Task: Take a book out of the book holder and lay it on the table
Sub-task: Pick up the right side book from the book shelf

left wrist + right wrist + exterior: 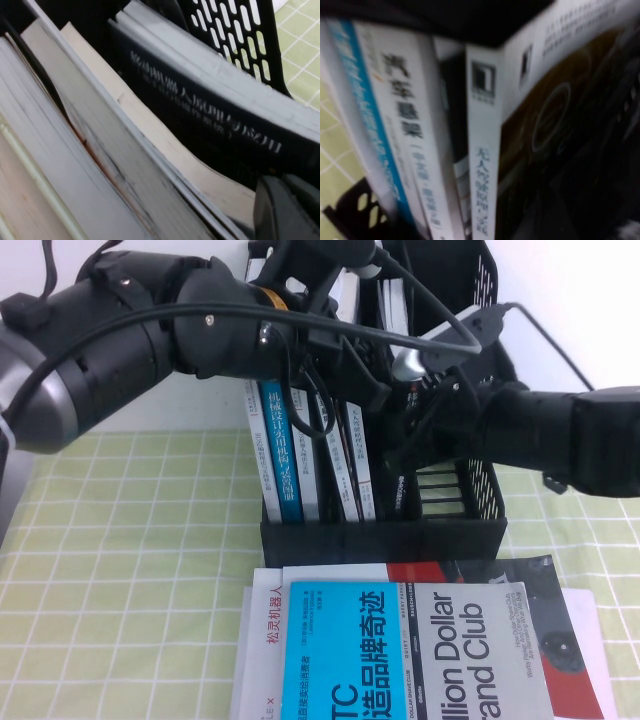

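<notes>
The black book holder (pixel 380 538) stands upright at the middle of the green-checked table (pixel 130 560), with several books upright in its slots. A dark-spined book with white Chinese letters (pixel 210 125) leans in a slot beside the perforated side wall (pixel 235 35). My left gripper (pixel 365 380) reaches in from the left over the top of the books; a dark part of it (pixel 287 210) sits right by that book's lower edge. My right gripper (pixel 405 445) reaches in from the right, close against a dark-covered, white-spined book (pixel 482 150). The holder's wall also shows in the right wrist view (pixel 357 210).
A bright-blue-spined book (pixel 280 450) stands in the holder's left slot. In front of the holder lie a light-blue-cover book (pixel 345 655), a white and red book (pixel 270 625) and a light grey "Million Dollar Brand Club" book (pixel 480 635). Cables loop above the holder.
</notes>
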### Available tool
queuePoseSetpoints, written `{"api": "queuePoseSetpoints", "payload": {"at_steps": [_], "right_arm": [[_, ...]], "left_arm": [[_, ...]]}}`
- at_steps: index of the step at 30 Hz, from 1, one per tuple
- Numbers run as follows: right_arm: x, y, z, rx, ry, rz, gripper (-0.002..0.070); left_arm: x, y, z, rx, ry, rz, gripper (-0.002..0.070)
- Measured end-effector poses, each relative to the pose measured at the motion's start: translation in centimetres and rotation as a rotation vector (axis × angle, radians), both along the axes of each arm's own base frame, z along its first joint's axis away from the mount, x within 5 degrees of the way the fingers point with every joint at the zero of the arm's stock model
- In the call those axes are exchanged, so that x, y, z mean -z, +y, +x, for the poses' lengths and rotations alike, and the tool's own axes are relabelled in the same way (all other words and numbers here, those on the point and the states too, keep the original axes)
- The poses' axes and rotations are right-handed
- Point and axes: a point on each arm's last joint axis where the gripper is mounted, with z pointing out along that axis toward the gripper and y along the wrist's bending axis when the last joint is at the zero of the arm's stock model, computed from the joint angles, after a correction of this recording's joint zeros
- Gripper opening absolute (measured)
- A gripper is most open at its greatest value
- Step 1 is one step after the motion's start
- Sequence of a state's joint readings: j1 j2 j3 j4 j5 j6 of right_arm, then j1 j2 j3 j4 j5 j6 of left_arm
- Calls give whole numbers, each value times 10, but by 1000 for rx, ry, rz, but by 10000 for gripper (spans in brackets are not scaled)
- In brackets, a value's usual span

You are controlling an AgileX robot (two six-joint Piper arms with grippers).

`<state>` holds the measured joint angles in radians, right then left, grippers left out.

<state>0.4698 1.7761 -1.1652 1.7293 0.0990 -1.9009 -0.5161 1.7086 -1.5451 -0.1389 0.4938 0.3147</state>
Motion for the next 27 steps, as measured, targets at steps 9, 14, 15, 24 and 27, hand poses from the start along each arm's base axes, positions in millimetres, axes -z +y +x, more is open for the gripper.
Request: {"api": "queuePoseSetpoints", "payload": {"at_steps": [9,14,15,24,27], "right_arm": [[27,15,31,8,35,-6,243],[21,14,32,41,34,15,131],[19,14,32,44,30,17,131],[-81,-5,0,10,-168,161,131],[-117,-9,-21,-63,-248,223,131]], "left_arm": [[1,-1,1,-2,-6,-4,-3],[0,0,1,-2,-9,0,-2],[0,0,1,-1,-10,2,-2],[-11,5,-7,-8,14,10,-3],[-28,11,-16,-19,4,-1,-3]]}}
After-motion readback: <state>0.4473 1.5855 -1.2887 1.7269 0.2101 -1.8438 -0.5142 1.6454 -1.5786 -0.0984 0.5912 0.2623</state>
